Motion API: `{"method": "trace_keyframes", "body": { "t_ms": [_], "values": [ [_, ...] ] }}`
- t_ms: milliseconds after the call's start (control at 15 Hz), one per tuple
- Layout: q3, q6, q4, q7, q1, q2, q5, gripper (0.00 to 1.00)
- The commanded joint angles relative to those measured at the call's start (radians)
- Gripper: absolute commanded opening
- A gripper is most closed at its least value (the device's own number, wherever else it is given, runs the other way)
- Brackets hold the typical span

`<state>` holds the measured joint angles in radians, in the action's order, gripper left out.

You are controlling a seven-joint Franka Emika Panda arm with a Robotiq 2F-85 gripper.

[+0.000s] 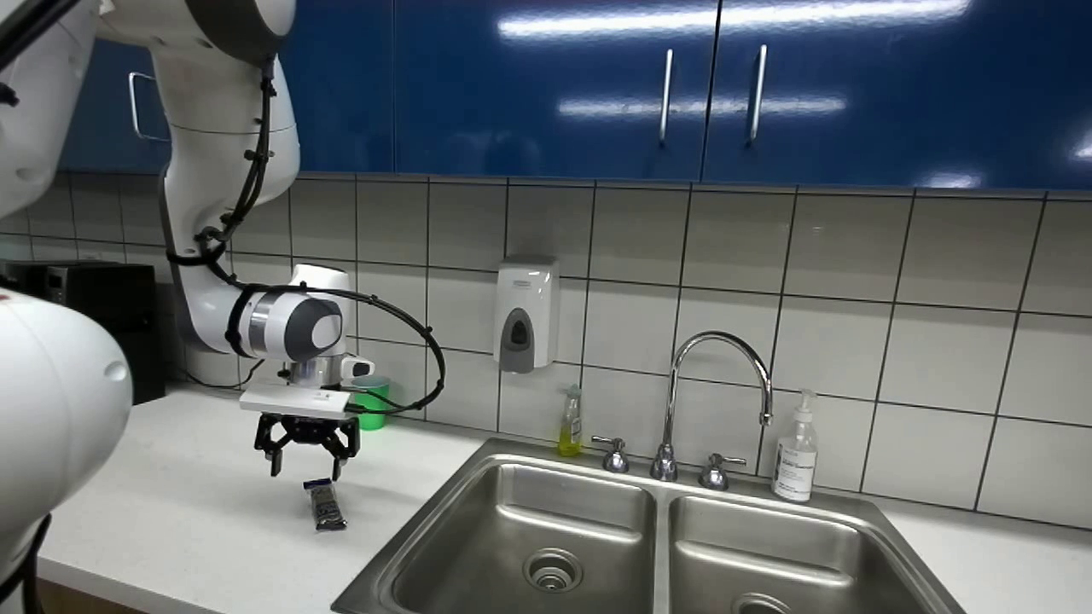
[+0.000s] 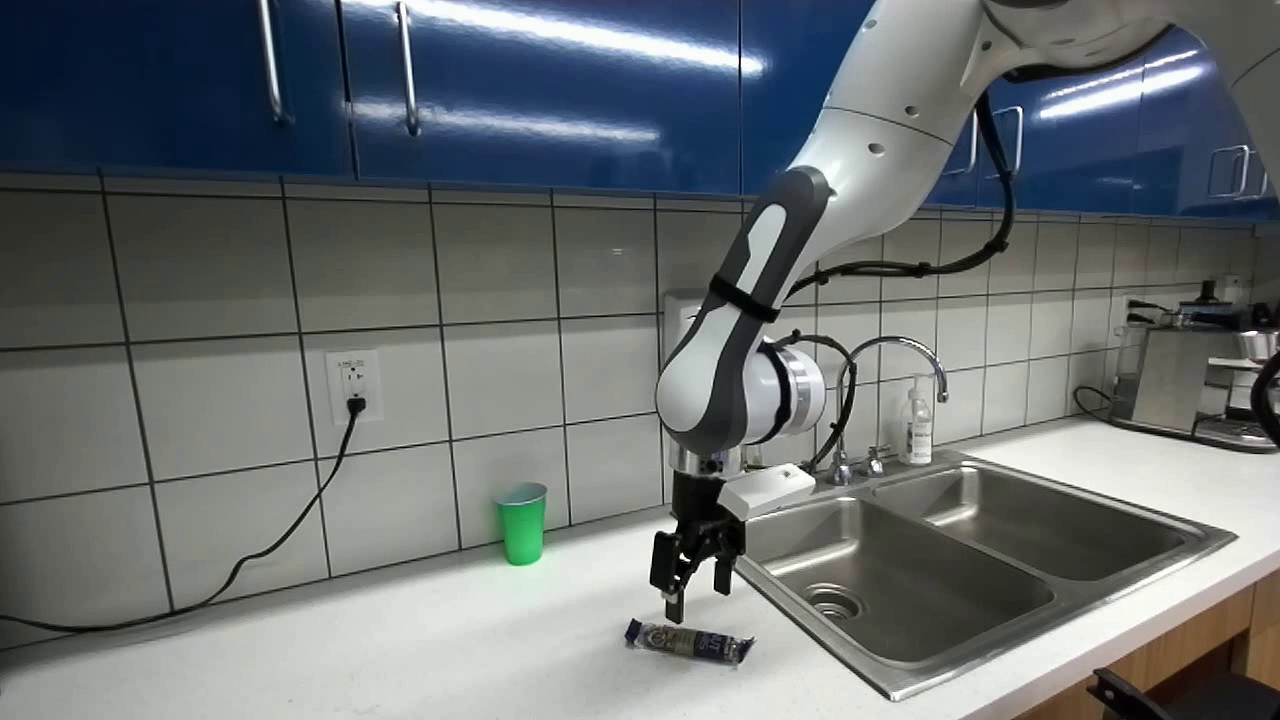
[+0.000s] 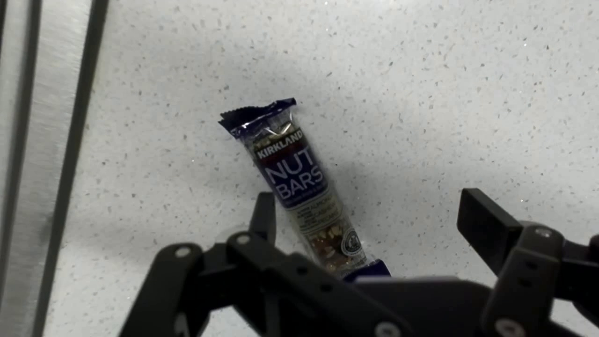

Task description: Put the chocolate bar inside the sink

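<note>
The nut bar (image 3: 306, 187) lies on the countertop (image 1: 196, 477) near the sink (image 1: 416, 533), its long axis aslant to the sink's edge. Above it the fingers (image 3: 489, 227) hang parted and empty, the sink-side one seemingly nearer.

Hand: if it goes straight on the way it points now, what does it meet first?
Probably the Kirkland nut bar, which shows below the open hand in both exterior views. Exact depth is unclear: it might touch the speckled countertop beside the bar first.
</note>
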<state>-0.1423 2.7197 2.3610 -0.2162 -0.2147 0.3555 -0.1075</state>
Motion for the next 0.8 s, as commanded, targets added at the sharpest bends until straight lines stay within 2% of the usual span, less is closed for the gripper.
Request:
{"method": "trace_keyframes", "body": {
  "t_ms": [0, 333, 733],
  "values": [
    [-0.03, -0.001, -0.001, 0.019, 0.033, 0.001, 0.026, 1.0],
    [-0.076, 0.022, -0.001, -0.045, 0.072, 0.011, -0.008, 1.0],
    [-0.119, 0.085, -0.007, -0.113, 0.111, 0.035, 0.016, 1.0]
  ]
}}
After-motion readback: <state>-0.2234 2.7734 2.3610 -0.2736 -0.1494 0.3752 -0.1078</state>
